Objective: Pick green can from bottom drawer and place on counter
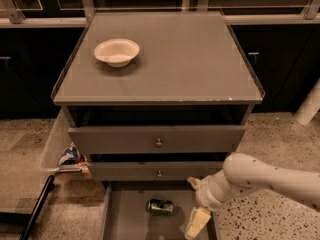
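The green can (160, 207) lies on its side on the floor of the open bottom drawer (127, 219), near the drawer's middle. My gripper (195, 204) hangs over the right side of that drawer, just right of the can and not touching it. Its two pale fingers stand apart, one up by the middle drawer front and one fingertip (197, 223) low in the drawer, with nothing between them. My white arm reaches in from the lower right. The counter (195, 64) is the grey top of the cabinet above.
A white bowl (116, 51) sits at the counter's back left. The two upper drawers with round knobs (158, 143) are slightly pulled out. A clear bin with a snack bag (70, 156) hangs at the cabinet's left side. A black bar (35, 209) stands at the lower left.
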Controlling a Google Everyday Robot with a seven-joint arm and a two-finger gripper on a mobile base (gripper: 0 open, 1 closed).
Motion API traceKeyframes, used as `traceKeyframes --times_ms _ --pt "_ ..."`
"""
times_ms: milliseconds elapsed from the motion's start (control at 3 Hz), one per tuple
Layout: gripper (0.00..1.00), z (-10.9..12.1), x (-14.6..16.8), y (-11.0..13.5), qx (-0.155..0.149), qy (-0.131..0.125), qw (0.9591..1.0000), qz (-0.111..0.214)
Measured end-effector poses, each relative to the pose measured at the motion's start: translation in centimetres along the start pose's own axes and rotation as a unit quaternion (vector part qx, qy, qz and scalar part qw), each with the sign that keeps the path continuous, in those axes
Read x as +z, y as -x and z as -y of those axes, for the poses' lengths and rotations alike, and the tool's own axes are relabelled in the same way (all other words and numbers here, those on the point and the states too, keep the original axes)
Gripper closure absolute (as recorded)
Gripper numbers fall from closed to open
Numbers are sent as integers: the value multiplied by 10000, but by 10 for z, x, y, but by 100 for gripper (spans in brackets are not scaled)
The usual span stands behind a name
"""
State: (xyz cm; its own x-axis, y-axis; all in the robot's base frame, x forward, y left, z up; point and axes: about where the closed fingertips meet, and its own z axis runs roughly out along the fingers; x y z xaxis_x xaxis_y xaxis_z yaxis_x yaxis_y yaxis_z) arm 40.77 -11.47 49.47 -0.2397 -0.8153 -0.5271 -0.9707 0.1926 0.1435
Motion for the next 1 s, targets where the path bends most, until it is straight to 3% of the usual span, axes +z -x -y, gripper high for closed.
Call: traceKeyframes --times_ms 333,667,1000 --pt "0 9 73 -6 -130 93 9992 378" --pt "0 9 116 -21 -344 149 9974 609" --pt "0 16 125 -26 -300 162 9973 643"
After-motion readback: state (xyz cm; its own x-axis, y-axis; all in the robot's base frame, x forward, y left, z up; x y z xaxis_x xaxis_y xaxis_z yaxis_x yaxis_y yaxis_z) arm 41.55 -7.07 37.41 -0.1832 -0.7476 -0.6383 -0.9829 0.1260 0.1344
